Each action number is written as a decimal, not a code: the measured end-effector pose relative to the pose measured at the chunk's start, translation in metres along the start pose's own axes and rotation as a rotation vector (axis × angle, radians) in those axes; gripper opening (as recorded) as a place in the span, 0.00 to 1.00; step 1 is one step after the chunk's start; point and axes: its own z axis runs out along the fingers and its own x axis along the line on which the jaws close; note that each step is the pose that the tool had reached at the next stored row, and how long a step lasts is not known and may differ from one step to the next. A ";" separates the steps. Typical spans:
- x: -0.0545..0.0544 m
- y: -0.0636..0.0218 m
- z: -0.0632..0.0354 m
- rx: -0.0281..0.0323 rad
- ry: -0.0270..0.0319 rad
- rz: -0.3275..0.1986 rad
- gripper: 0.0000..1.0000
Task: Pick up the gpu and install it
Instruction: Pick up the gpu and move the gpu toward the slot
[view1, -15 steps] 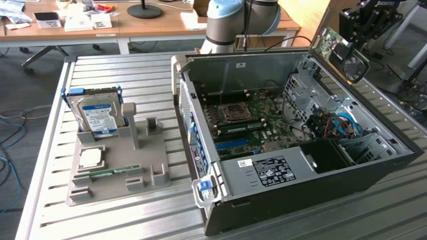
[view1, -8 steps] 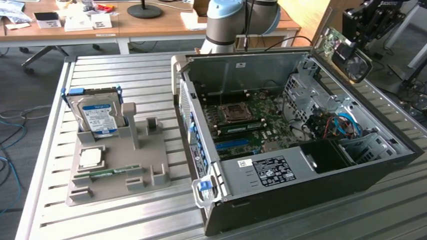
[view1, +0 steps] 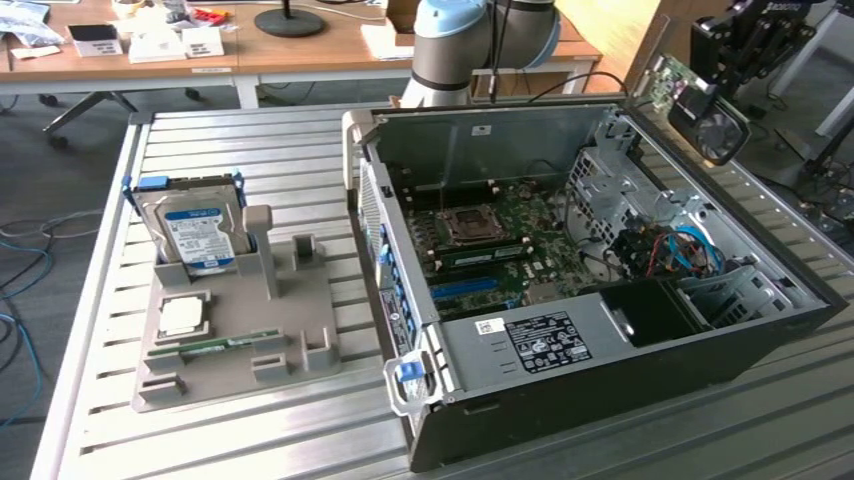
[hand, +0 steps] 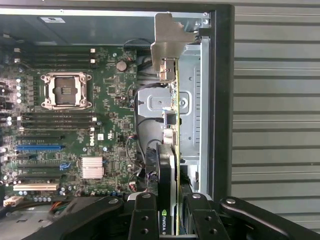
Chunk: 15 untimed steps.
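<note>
The gpu (view1: 697, 108), a green board with a black round-fan cover, hangs in the air above the open computer case (view1: 481, 140), over its side at the exterior view's right. My gripper (view1: 742, 45) is shut on it from above. In the wrist view the gpu (hand: 170, 150) shows edge-on between my black fingers (hand: 144, 216), and its silver bracket (hand: 168, 40) points away from the camera. It sits over the case's metal drive bay wall, beside the motherboard (hand: 110, 100). My gripper (hand: 169, 216) clamps the card's near end.
A grey holder (view1: 307, 330) on the slatted metal table carries a hard drive (view1: 194, 230), a processor (view1: 180, 318) and a memory stick (view1: 214, 345). The robot base (view1: 461, 50) stands behind the case. The motherboard has a blue slot (hand: 39, 148) and an open socket (hand: 66, 91).
</note>
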 end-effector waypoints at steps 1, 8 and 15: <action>-0.001 0.0001 0.0000 0.0000 0.0000 0.000 0.27; -0.008 0.0003 0.0003 -0.0001 0.0000 0.000 0.27; 0.001 0.0000 0.0000 -0.0002 -0.0037 0.000 0.27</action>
